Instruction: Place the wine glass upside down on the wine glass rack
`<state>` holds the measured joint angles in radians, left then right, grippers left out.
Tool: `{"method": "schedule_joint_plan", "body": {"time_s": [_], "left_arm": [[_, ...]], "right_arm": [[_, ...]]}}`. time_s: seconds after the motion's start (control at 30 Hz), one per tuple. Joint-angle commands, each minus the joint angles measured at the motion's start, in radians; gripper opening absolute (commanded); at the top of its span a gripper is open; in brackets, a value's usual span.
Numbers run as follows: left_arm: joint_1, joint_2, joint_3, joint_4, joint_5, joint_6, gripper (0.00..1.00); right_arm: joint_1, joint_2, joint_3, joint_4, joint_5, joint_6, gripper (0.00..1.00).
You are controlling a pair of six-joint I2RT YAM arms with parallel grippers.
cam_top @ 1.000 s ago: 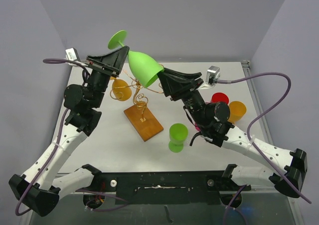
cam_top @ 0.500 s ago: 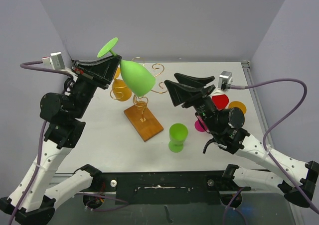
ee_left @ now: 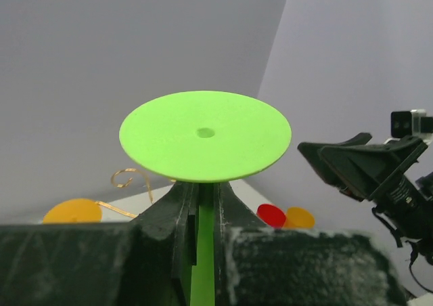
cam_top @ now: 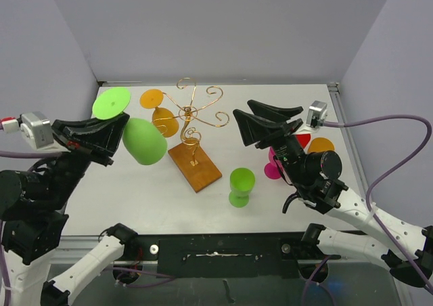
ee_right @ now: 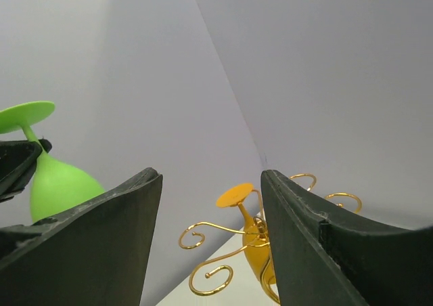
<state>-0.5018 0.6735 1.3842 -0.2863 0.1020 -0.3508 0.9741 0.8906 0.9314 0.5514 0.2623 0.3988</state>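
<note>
A green wine glass (cam_top: 144, 141) hangs in the air left of the rack, foot (cam_top: 111, 103) uppermost. My left gripper (cam_top: 120, 124) is shut on its stem. In the left wrist view the stem (ee_left: 203, 252) runs between the closed fingers under the round foot (ee_left: 205, 135). The wine glass rack (cam_top: 194, 111), gold wire on a brown wooden base (cam_top: 196, 167), stands mid-table with an orange glass (cam_top: 164, 121) hanging on it. My right gripper (cam_top: 242, 110) is open and empty to the right of the rack. Its wrist view shows the rack (ee_right: 223, 252) and the green glass (ee_right: 57, 181) beyond the gripper (ee_right: 211, 175).
A second green glass (cam_top: 241, 186) stands upright in front of the rack base. Red (cam_top: 298, 140), orange (cam_top: 322, 144) and magenta (cam_top: 272, 170) glasses sit behind the right arm. Grey walls close in the left, back and right.
My left arm has swung the green glass left and toward the near side, away from the rack. The right gripper let go of its bowl, opened partway and drew back to the right.
</note>
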Motion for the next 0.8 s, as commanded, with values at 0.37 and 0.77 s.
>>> {"method": "schedule_joint_plan", "body": {"time_s": [0.37, 0.77], "left_arm": [[0.004, -0.176, -0.385, -0.079, 0.157, 0.242, 0.0], [0.003, -0.152, -0.595, 0.215, 0.157, 0.216, 0.0]], "right_arm": [[-0.023, -0.048, -0.038, -0.002, 0.066, -0.036, 0.61], [-0.029, -0.061, -0.048, -0.005, 0.066, -0.035, 0.61]]}}
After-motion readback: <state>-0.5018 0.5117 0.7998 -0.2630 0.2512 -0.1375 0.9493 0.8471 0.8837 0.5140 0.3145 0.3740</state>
